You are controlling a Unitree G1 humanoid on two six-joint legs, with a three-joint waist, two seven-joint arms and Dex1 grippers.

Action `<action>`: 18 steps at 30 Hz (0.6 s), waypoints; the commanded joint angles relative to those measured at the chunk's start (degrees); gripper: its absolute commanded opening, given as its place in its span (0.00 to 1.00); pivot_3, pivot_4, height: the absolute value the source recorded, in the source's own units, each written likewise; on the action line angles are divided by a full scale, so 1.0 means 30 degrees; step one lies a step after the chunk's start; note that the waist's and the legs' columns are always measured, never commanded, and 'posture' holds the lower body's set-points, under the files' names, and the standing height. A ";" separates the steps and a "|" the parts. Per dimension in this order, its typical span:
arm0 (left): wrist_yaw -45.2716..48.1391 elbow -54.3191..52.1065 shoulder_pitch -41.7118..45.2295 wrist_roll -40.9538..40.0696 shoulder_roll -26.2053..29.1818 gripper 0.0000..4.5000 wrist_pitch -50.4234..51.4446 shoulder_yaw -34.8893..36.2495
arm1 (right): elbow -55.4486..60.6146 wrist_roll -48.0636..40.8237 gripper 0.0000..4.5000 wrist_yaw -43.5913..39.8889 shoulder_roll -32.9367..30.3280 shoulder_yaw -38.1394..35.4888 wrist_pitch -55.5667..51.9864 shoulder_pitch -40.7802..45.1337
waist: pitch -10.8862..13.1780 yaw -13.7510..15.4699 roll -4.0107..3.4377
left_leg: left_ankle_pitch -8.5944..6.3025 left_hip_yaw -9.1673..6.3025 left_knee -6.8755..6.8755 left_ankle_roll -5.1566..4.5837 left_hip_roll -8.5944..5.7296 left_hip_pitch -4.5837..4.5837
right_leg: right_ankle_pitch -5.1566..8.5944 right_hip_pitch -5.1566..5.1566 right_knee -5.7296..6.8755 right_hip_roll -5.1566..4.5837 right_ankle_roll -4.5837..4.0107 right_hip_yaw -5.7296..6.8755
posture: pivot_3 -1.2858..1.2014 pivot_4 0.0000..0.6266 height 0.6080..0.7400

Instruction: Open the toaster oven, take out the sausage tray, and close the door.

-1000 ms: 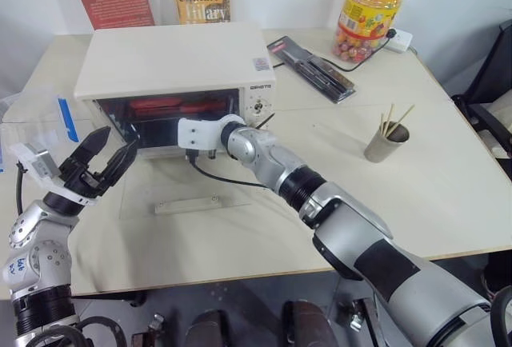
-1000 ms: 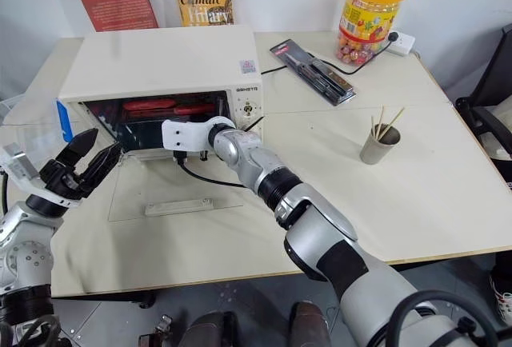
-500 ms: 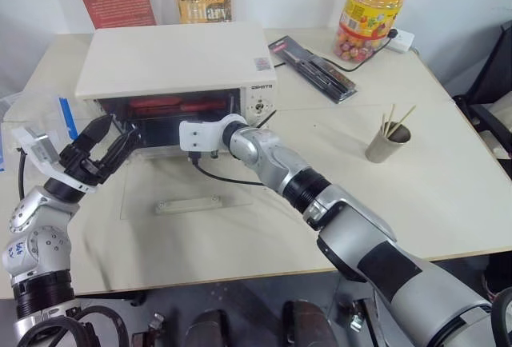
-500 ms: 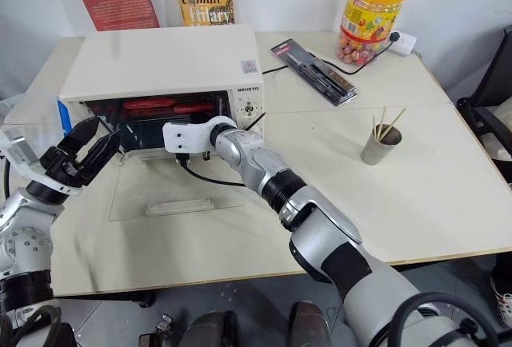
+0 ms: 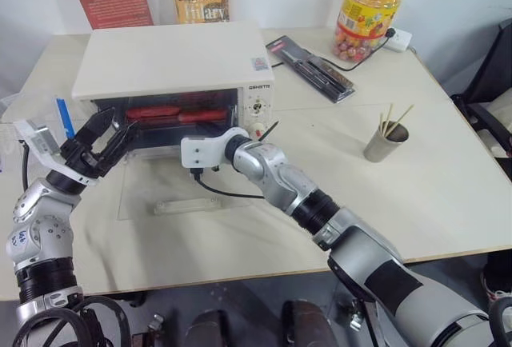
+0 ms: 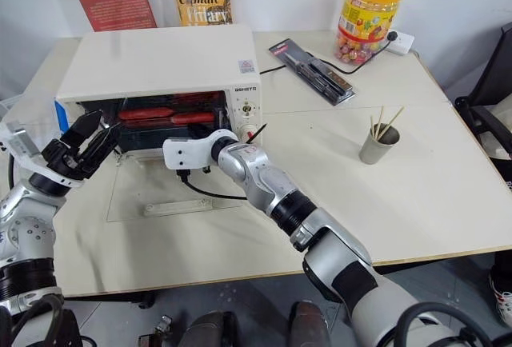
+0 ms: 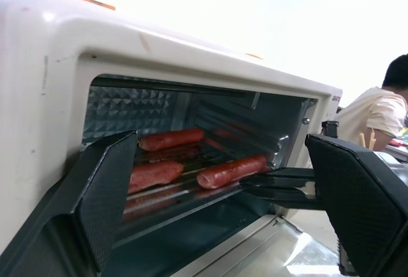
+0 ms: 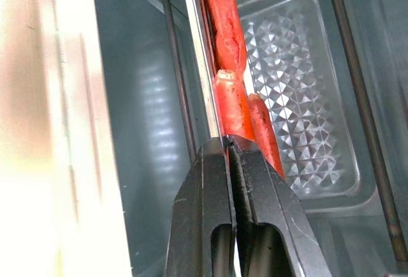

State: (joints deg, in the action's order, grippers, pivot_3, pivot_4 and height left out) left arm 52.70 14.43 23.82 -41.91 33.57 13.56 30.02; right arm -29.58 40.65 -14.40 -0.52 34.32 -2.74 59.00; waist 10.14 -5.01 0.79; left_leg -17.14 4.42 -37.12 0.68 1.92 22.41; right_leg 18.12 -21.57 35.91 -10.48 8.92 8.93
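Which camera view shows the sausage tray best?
The left wrist view: the sausage tray sits in the open toaster oven, its sausages and front rim plain. The right wrist view shows its rim edge-on, pinched by the right tool. The eye views show red sausages behind that arm.

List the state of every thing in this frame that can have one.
Door: open, lying flat on the table.
Tray: in the oven, its front edge pinched.
Right gripper: shut on the tray's edge.
Left gripper: open, empty, at the oven's left corner.
Candy jar: lid on.
Cup: upright, holding sticks.
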 commanded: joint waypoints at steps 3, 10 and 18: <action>0.0143 0.0356 0.0478 0.0274 0.0546 1.00 -0.0586 0.0226 | 0.3949 0.0351 0.01 -0.0677 -0.0484 0.0134 0.0072 -0.1424 | -0.0001 0.0050 0.0001 | 0.0000 -0.0007 -0.0004 0.0000 -0.0001 0.0002 | 0.0000 0.0000 0.0001 0.0000 0.0000 -0.0002 | 0.52 0.24 1.00; 0.0374 0.0654 0.0404 0.0527 0.0834 1.00 -0.0450 0.0018 | 0.6675 0.0766 0.01 -0.1262 -0.1521 -0.0013 0.0186 -0.3270 | -0.0002 0.0095 0.0004 | 0.0000 0.0000 -0.0017 -0.0001 -0.0003 0.0004 | 0.0000 0.0003 0.0001 -0.0003 0.0000 -0.0003 | 0.52 0.24 1.00; 0.0423 0.0746 0.0279 0.0663 0.0982 1.00 -0.0548 0.0023 | 0.6590 0.1315 0.01 -0.1641 -0.2271 0.0481 0.0793 -0.3835 | -0.0003 0.0103 0.0006 | 0.0000 0.0001 -0.0023 -0.0001 -0.0003 0.0002 | 0.0000 0.0007 0.0002 -0.0003 0.0000 -0.0003 | 0.52 0.24 1.00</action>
State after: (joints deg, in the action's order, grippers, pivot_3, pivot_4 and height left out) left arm 54.51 16.66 24.57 -40.15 35.04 12.62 28.83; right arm -10.76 43.70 -20.14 -7.41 35.70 -1.61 46.90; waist 10.13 -4.70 0.81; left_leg -17.14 4.42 -37.20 0.67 1.91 22.42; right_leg 18.12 -21.55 35.91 -10.49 8.92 8.92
